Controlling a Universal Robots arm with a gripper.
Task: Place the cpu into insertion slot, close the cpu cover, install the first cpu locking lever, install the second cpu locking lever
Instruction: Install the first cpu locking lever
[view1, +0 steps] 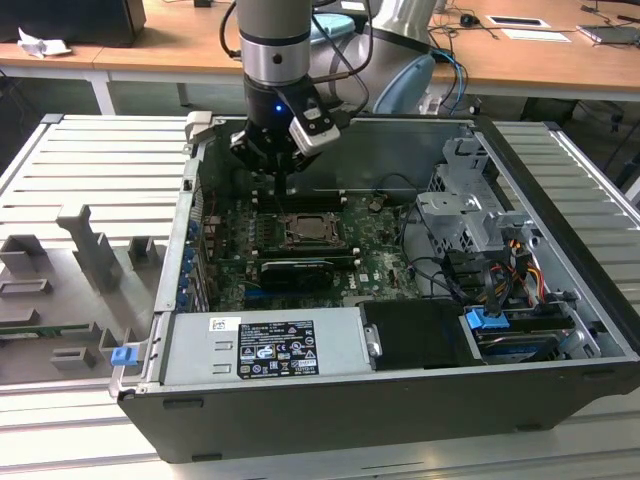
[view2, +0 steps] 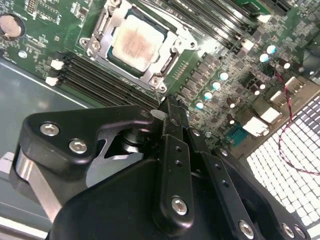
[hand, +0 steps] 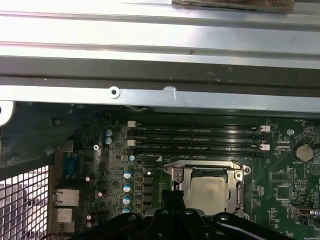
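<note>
While the cpu (view2: 136, 46) lies in the insertion slot (view1: 290, 235), the gripper (view1: 281, 188), fingers pinched together, hovers at its eleven o'clock, exterior view.

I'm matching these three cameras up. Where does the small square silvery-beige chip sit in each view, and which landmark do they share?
Exterior view: the small square silvery-beige cpu sits mid-board, near the black hand.
Second wrist view: the cpu lies just past the hand.
First wrist view: likewise, just past the hand.
Shared landmark: the long black memory slots beside it.
</note>
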